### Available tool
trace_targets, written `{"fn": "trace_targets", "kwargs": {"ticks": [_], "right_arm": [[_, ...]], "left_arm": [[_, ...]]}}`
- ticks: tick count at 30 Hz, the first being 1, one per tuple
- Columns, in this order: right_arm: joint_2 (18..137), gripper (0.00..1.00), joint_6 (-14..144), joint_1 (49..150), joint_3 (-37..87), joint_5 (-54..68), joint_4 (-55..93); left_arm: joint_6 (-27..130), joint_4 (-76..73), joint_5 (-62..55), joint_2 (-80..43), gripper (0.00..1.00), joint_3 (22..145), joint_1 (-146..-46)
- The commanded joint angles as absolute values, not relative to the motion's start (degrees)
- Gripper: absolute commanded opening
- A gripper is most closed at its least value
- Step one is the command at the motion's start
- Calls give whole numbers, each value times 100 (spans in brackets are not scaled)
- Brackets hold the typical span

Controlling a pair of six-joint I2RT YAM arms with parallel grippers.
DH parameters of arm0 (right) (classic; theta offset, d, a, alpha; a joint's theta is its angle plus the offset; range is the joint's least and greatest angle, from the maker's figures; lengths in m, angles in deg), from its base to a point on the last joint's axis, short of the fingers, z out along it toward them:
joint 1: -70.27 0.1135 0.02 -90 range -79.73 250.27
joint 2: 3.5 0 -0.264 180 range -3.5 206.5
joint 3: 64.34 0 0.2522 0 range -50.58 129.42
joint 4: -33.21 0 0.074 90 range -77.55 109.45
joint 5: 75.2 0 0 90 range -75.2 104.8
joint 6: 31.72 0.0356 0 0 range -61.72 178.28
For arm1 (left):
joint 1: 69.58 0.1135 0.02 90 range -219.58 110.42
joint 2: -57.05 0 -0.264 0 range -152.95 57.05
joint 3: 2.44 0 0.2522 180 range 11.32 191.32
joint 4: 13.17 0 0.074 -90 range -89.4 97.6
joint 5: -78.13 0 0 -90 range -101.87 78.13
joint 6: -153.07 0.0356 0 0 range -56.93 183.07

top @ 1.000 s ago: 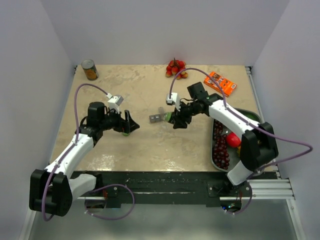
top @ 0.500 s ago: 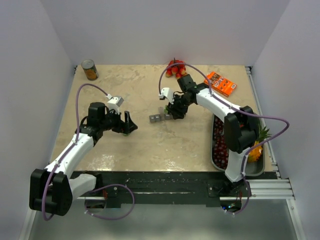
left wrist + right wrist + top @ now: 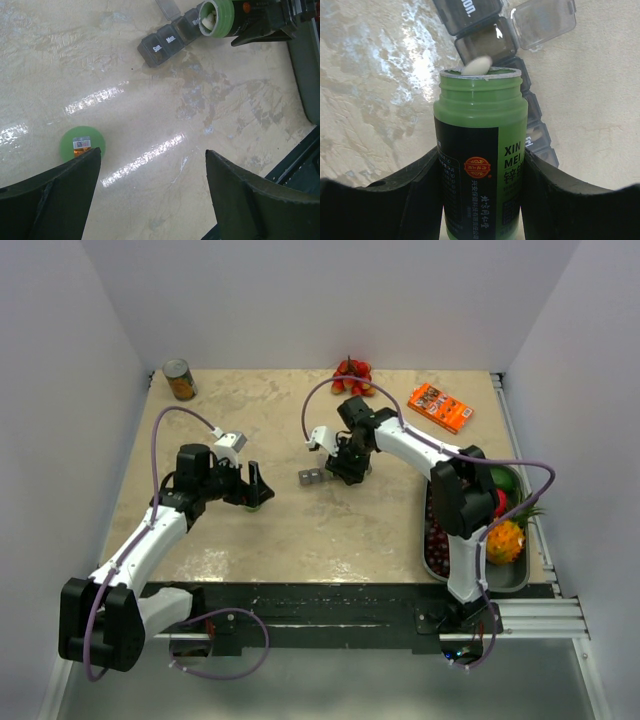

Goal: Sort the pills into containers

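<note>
The dark-grey pill organizer lies mid-table, and it also shows in the left wrist view. In the right wrist view one compartment has its clear lid flipped open. My right gripper is shut on the uncapped green bottle, tilted with its mouth at the organizer. A white pill sits at the bottle's rim. More pills show inside the mouth. My left gripper is open and empty above the table. The green cap lies by its left finger.
An orange-labelled tin can stands at the far left corner. Red fruit and an orange box lie at the back. A metal tray with fruit sits along the right edge.
My right arm has come down with the green bottle, closer to the organizer. The left arm has not moved.
</note>
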State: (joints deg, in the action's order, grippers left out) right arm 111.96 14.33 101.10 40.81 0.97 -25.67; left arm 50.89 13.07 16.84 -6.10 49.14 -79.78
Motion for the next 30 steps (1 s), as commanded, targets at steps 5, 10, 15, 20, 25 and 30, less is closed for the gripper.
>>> {"fn": "trace_targets", "kwargs": {"ticks": [5,10,15,20,25,30], "right_arm": [[11269,0,1521,10209,4619,627,-2906],[11313,0,1539,10262,4689,706,-2959],[11340,0,1539,10314,4715,846,-3012],[11489,0,1556,10376,4847,1066,-3161],[11559,0,1574,10402,4952,1137,-3249],[11621,0,1600,10437,5049,1207,-3319]], "left_arm": [[5261,1246,1696,-596,89,5140,-7969],[5261,1255,1696,-588,89,5140,-7969],[5261,1246,1705,-588,89,5140,-7969],[5261,1255,1704,-579,89,5140,-7969],[5270,1255,1687,-570,89,5140,-7969],[5270,1255,1687,-579,89,5140,-7969]]}}
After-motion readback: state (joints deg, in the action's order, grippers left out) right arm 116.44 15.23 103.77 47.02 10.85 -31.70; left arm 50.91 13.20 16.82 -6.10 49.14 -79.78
